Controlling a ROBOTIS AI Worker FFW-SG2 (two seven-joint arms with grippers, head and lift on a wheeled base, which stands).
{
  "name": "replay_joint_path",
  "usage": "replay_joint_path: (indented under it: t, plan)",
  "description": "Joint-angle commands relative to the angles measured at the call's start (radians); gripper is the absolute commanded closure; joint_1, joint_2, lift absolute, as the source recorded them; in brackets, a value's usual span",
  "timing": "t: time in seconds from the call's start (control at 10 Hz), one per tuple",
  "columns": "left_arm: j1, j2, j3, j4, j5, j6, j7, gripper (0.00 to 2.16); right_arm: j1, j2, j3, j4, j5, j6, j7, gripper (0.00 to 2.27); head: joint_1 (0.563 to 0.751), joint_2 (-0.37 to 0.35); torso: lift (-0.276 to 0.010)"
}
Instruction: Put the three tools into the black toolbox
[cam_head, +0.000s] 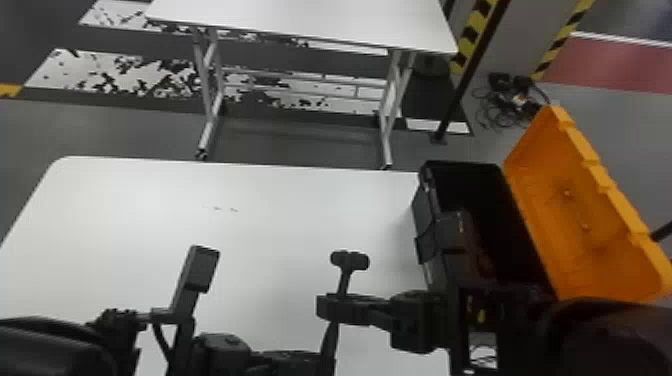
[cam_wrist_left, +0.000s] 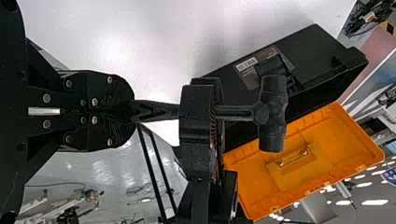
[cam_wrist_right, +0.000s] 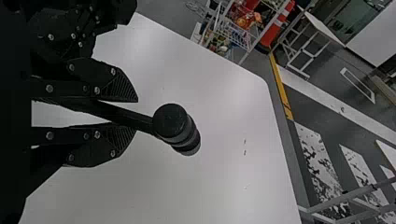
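Where your left gripper (cam_head: 325, 357) meets the mallet (cam_head: 350, 260), the head view cuts the grip off at the bottom edge; the left wrist view settles it, with those jaws closed on the handle toward its free end. Your mallet is held above the worktop (cam_head: 240, 225), to the robot's left of the black toolbox (cam_head: 424, 215), its head on the side away from the robot.

Your right gripper (cam_head: 327, 307), also to the left of the toolbox, is farther up the same handle. Its jaws are open, one on each side of the handle, per the right wrist view; whether either touches it, you cannot tell. In the left wrist view, one of these jaws hides a stretch of the handle.

The toolbox is on the worktop, open, its orange lid (cam_head: 575, 200) tilted outward on the robot's right side. Your right arm (cam_head: 610, 335) covers its near end. Inside, you get mostly dark: a dull reddish shape and, lower in the head view between parts of the arm, a small yellow patch (cam_head: 481, 316); neither can be identified. Beyond the toolbox and to its left you have a second white table (cam_head: 310, 20), cut off by the head view's top edge.
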Motion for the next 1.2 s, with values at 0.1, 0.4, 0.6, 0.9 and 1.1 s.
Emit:
replay_joint_path:
  t: [0.1,0.4,0.6,0.9,1.1]
  plan:
    - [0.006,0.0,0.001,0.0,0.0,-0.006,0.003,2.14,0.009,-0.002,-0.006,-0.014,0.008,0.011,-0.002,2.23,0.695,-0.154,-0.051]
    - [0.016,0.0,0.011,0.005,0.011,-0.015,-0.015,1.01,0.023,-0.02,-0.023,-0.043,0.019,0.011,-0.019,2.23,0.695,-0.169,-0.051]
    - [0.028,0.0,0.025,0.003,0.014,-0.021,-0.032,0.0,0.037,-0.022,-0.037,-0.06,0.023,0.005,-0.02,2.23,0.695,-0.201,-0.051]
    - [0.105,0.005,0.076,-0.003,0.015,-0.049,-0.052,0.01,0.066,-0.075,-0.053,-0.169,0.092,-0.014,-0.08,2.23,0.695,-0.228,-0.051]
    - [0.178,0.009,0.131,-0.001,0.009,-0.116,-0.054,0.01,0.086,-0.134,-0.081,-0.253,0.152,-0.045,-0.148,2.23,0.695,-0.276,-0.051]
